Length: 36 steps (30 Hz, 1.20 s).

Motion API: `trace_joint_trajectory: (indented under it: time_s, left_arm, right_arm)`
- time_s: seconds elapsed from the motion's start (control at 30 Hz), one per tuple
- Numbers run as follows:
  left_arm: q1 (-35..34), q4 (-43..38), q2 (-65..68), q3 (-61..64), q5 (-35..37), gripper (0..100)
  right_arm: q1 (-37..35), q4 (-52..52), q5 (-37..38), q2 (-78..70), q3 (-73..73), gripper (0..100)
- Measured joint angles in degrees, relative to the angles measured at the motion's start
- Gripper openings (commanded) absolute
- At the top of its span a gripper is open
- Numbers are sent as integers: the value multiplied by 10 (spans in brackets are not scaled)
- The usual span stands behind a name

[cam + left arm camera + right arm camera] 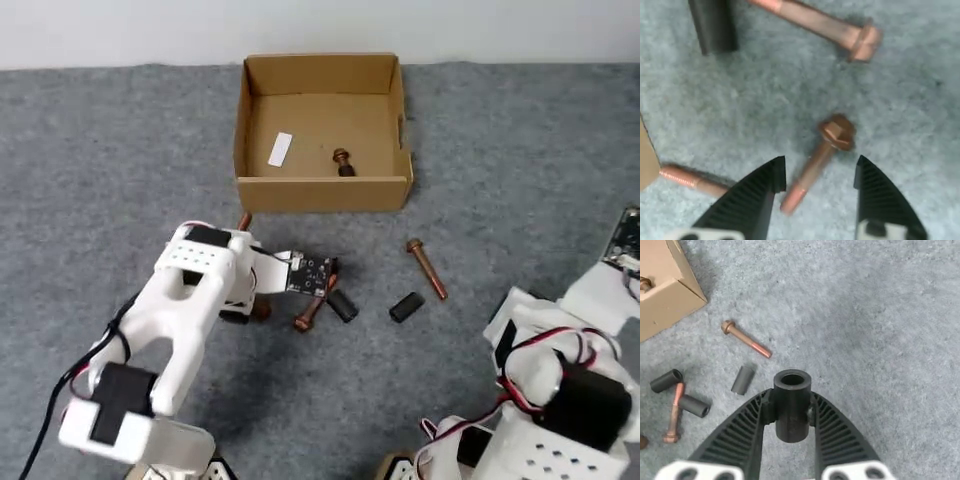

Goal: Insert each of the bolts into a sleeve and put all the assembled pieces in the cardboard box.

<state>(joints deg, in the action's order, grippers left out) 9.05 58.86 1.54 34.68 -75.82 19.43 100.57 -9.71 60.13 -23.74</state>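
Your left end effector (820,167): jaws wide, low over the bench (920,100), with one bolt (816,162) lying between the fingers. Ahead of its tips you have a second bolt (825,27) and a loose sleeve (712,25); a third bolt (690,179) lies just outside one finger. Your right end effector (791,402): clamped on an upright sleeve (790,417), bore facing up. The cardboard box (320,190) sits well beyond both, with one assembled piece (343,162) inside.
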Motion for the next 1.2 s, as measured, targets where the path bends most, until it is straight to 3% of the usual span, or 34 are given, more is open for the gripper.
trace_joint_trajectory:
  time_s: [0.23,0.43,0.53,0.73,1.07,1.2]
  left_arm:
    - [18,0,47,-20,10,142]
    - [31,3,56,-18,11,13]
    - [31,9,57,-17,11,6]
    - [36,97,60,-73,47,6]
    - [40,342,59,-312,198,6]
    - [40,395,33,-360,285,5]
  right_arm:
    - [0,0,0,1,-26,10]
    - [0,0,0,1,-26,10]
    - [0,0,0,1,-26,10]
    - [0,0,0,1,-26,10]
    - [0,0,0,1,-26,9]
    - [0,0,26,1,-26,9]
